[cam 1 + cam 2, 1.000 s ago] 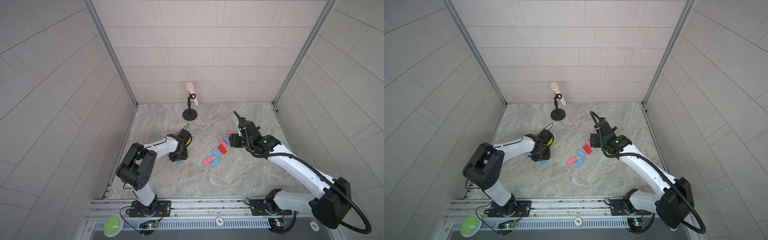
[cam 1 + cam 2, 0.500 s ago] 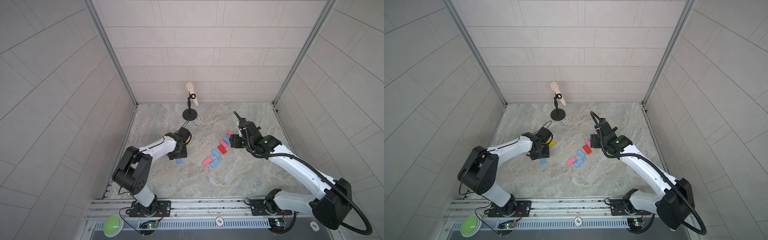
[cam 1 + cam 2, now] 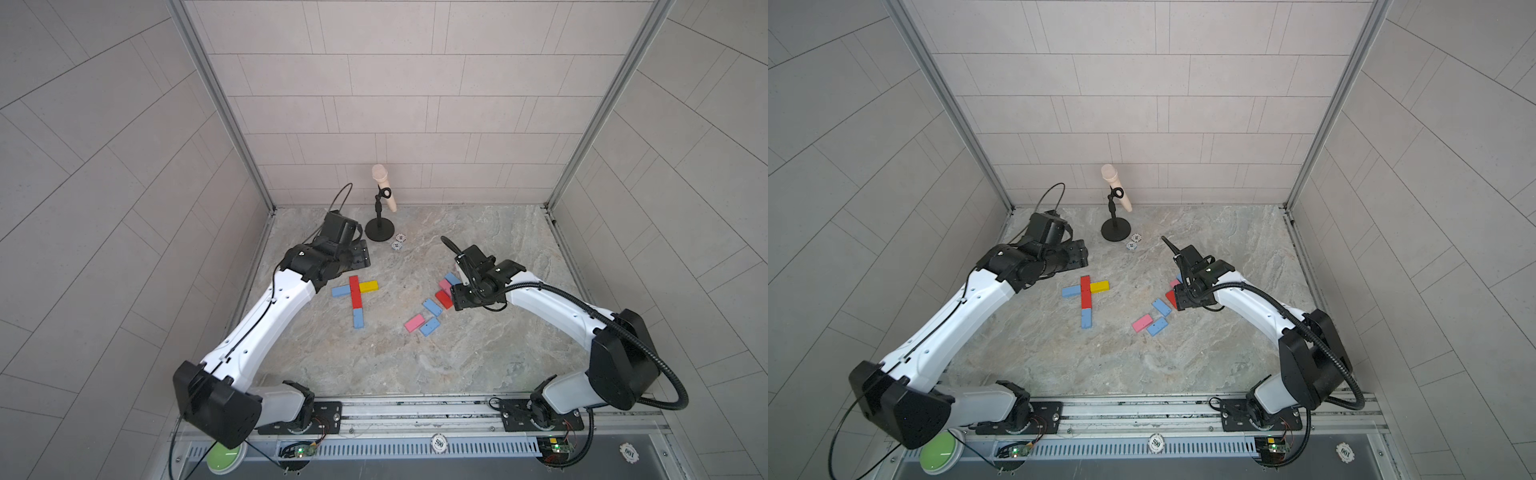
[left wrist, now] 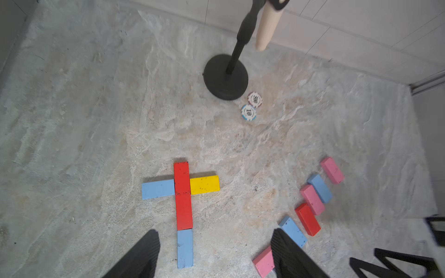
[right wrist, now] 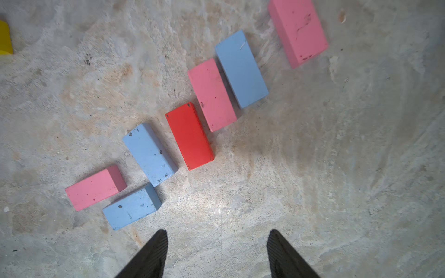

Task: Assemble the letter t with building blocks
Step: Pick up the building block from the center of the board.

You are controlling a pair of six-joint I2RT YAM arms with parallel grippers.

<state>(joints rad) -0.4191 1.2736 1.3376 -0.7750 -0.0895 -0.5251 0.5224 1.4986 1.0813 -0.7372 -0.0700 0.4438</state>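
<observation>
Lies left of centre in a top view: finished-looking t of building blocks (image 3: 354, 293), stem running top-to-bottom, just below spread, empty left gripper (image 3: 356, 258); right gripper (image 5: 218, 233), also spread, farther right.

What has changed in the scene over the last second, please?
The left end effector rose from over the block t and drew back toward the microphone stand, jaws open and empty. The right end effector shifted slightly left; the loose blocks stayed put.
</observation>
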